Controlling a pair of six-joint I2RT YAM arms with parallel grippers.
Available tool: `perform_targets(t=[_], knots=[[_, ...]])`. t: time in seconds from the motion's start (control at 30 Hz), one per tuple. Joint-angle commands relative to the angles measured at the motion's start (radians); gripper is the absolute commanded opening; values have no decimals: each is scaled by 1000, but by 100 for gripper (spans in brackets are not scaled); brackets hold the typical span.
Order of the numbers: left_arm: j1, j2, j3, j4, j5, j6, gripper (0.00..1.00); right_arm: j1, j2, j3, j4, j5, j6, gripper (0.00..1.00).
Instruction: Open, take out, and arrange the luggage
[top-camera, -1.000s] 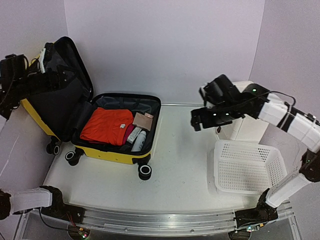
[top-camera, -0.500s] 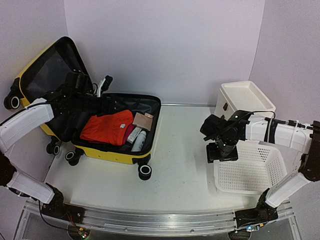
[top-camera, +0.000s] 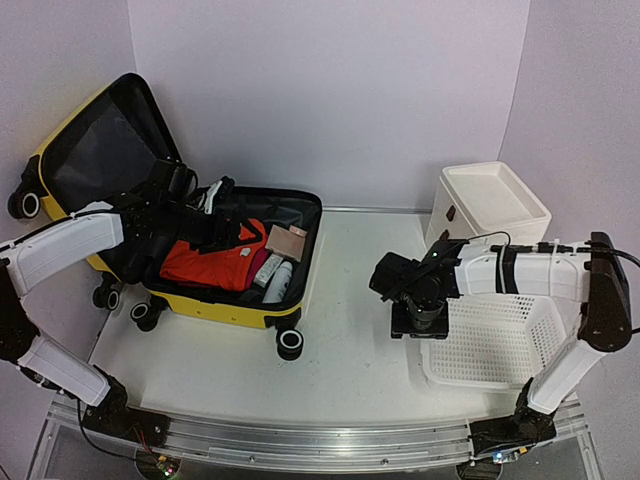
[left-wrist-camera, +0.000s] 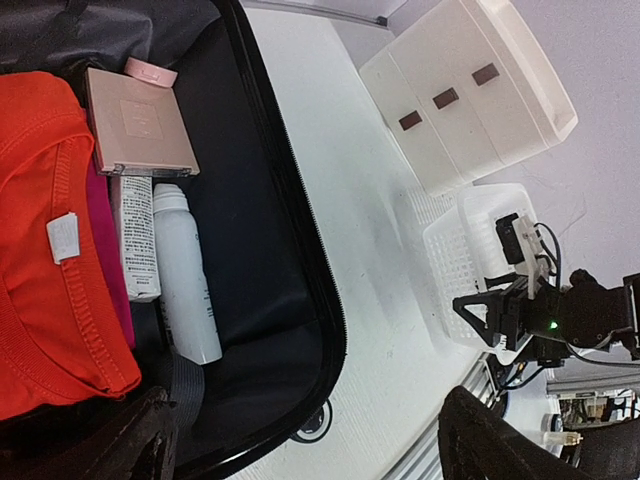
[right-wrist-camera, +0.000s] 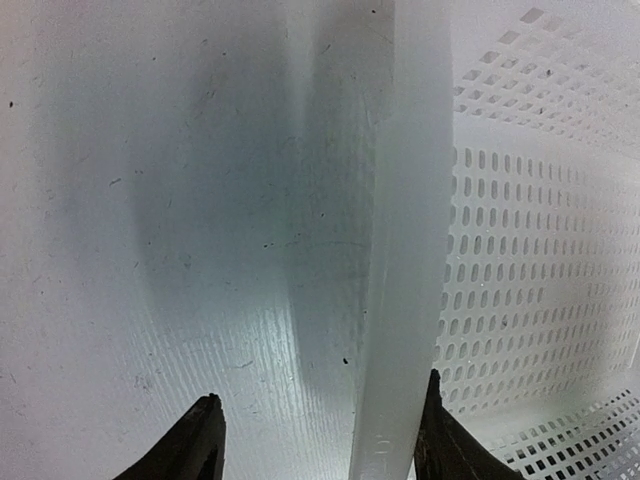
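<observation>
The yellow luggage (top-camera: 215, 300) lies open at the left of the table with its lid propped up at its left. Its dark-lined tub (left-wrist-camera: 250, 250) holds an orange garment (top-camera: 205, 255) (left-wrist-camera: 40, 300), a pink box (left-wrist-camera: 135, 120), a white bottle (left-wrist-camera: 185, 280) and a tube (left-wrist-camera: 135, 235). My left gripper (top-camera: 215, 225) (left-wrist-camera: 310, 450) hovers open over the tub, touching nothing. My right gripper (top-camera: 415, 322) (right-wrist-camera: 320, 445) is open and straddles the left rim of the white perforated basket (top-camera: 500, 340) (right-wrist-camera: 400, 250). One of its fingers is outside over the table and the other inside.
A white three-drawer cabinet (top-camera: 490, 205) (left-wrist-camera: 470, 110) stands at the back right behind the basket (left-wrist-camera: 450, 260). The luggage's wheels (top-camera: 290, 343) face the near edge. Bare white table (top-camera: 360, 280) lies between luggage and basket.
My left arm swung from the raised lid down over the luggage's contents. My right arm dropped from beside the cabinet to the basket's left rim, and its jaws narrowed.
</observation>
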Motion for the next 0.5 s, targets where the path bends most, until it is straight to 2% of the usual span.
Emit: perform_targets(t=[0.0,0.17,0.37,0.47], knots=[[-4,-28,-7,3,-9,7,91,2,-55,-14,38,49,58,58],[-4,-9,-3,3,-1,8,91,12,-50,-40,119,-10,83,36],[-4,-17,8,-14,-17,32,91,96,61,74,177,-15,63,29],[-5,-28,10,-30,-41,49,91,147,133,166,196,-28,11,19]])
